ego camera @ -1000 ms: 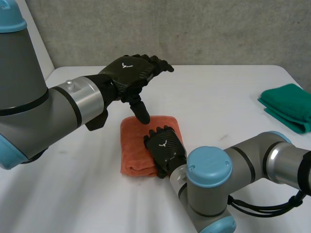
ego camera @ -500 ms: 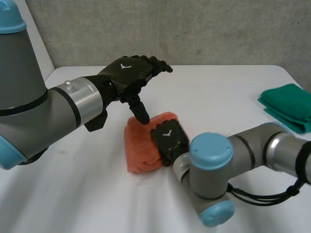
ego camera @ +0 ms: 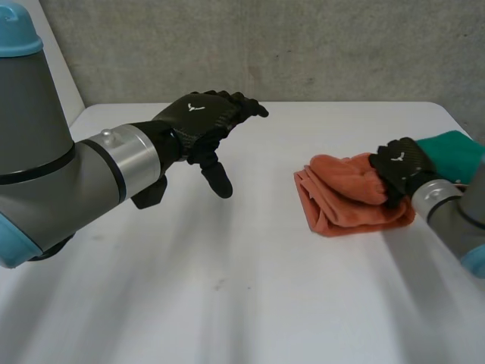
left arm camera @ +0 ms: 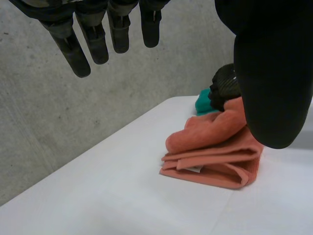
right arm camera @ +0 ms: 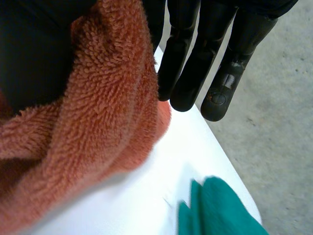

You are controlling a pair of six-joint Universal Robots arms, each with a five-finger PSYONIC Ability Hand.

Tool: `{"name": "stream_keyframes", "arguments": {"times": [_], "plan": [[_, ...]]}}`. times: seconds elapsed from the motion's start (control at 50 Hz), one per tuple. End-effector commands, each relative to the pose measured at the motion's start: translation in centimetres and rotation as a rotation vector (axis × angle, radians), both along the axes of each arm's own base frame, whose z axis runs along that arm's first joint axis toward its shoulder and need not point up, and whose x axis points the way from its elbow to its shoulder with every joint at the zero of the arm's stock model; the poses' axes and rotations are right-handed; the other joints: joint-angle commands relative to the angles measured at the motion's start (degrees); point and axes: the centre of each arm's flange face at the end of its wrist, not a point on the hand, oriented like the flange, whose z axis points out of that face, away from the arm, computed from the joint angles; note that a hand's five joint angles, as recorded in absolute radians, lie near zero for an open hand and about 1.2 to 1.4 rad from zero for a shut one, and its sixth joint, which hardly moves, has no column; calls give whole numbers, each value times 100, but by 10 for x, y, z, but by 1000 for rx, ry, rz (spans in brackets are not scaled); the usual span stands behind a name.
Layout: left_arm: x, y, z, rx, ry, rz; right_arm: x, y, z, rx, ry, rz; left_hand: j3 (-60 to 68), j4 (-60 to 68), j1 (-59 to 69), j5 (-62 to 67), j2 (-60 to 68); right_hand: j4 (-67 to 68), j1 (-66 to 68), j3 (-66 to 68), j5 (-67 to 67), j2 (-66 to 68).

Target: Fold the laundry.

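Note:
A folded orange towel (ego camera: 341, 199) lies at the right of the white table (ego camera: 227, 288), its far end bunched up. My right hand (ego camera: 398, 167) is curled round that bunched end, right beside the folded green towel (ego camera: 455, 155). In the right wrist view the orange towel (right arm camera: 107, 98) sits pinched between the palm and the fingers (right arm camera: 195, 58), with the green towel (right arm camera: 220, 208) just past it. My left hand (ego camera: 201, 117) hovers open above the table's middle left, holding nothing. In the left wrist view its straight fingers (left arm camera: 93, 34) hang at the top left, away from the orange towel (left arm camera: 210, 156) and my right hand (left arm camera: 224, 88).
The green towel (left arm camera: 201, 103) lies near the table's right edge. A grey concrete wall (ego camera: 303, 45) runs behind the table. My left arm (ego camera: 61, 182) reaches in over the table's left side.
My right hand closed on the orange towel under my left hand and dragged it right across the table to beside the green towel. My left hand has hardly moved.

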Motion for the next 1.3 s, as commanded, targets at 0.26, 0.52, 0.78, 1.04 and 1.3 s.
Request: {"name": "stream_keyframes", "arguments": {"times": [0.26,0.52,0.78,1.04,1.3], "plan": [[1,1,-4,11,-8,4,-40,-10,-22,252,24,103,62,88,151,-11,94,-2843,-1705,-2813,1219,-2752],[1,3,-4,13,-8,1,-38,8,13,224,-160,67,62,88,151,-11,94,-3374,-2236,-3343,688,-3283],[2,5,-8,29,-15,0,-9,25,9,295,-230,110,62,88,151,-11,94,1196,2334,1227,5258,1287],[4,6,-8,27,-14,3,17,41,5,348,-312,115,45,71,135,-28,77,1197,2335,1228,5259,1288],[4,6,-9,28,-14,2,10,55,15,338,-304,96,45,71,135,-28,77,-4676,-3538,-4646,-614,-4585]]}}
